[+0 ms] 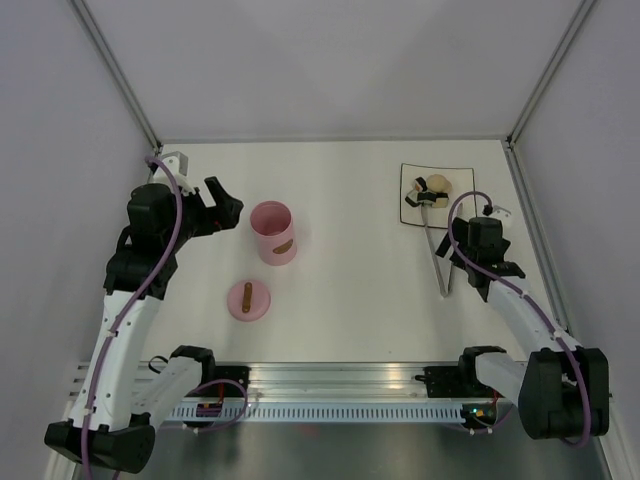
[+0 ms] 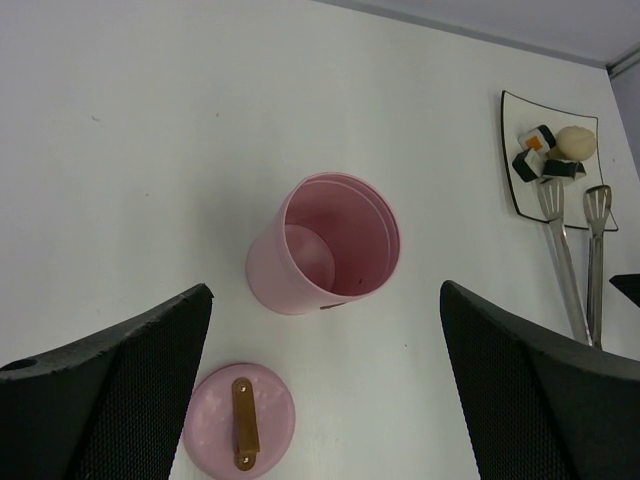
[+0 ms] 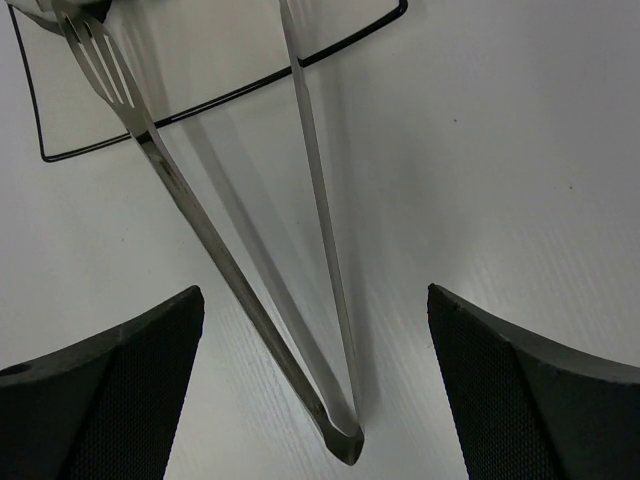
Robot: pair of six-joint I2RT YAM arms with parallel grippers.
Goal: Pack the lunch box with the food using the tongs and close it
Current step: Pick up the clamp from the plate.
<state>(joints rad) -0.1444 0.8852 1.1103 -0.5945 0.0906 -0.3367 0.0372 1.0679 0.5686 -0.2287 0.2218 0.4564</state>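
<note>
Over at the left of the top view, the left gripper (image 1: 228, 203) hangs above the table with its jaws spread wide and nothing between them, pointing toward the pot (image 1: 273, 232). That pink pot stands upright and uncovered left of centre, just right of the gripper. Its lid (image 1: 249, 299) lies flat on the table below and slightly left of it, apart from it, brown handle up. At the upper right sits the plate (image 1: 462, 177), with the food (image 1: 430, 188) bunched in its left half. The tongs (image 1: 437, 255) lie with their tips on the plate's lower edge beside the food, the joined end pointing down the frame. The right gripper (image 3: 312, 293) hovers by the middle of the tongs' right arm, jaws apart, gripping nothing.
</note>
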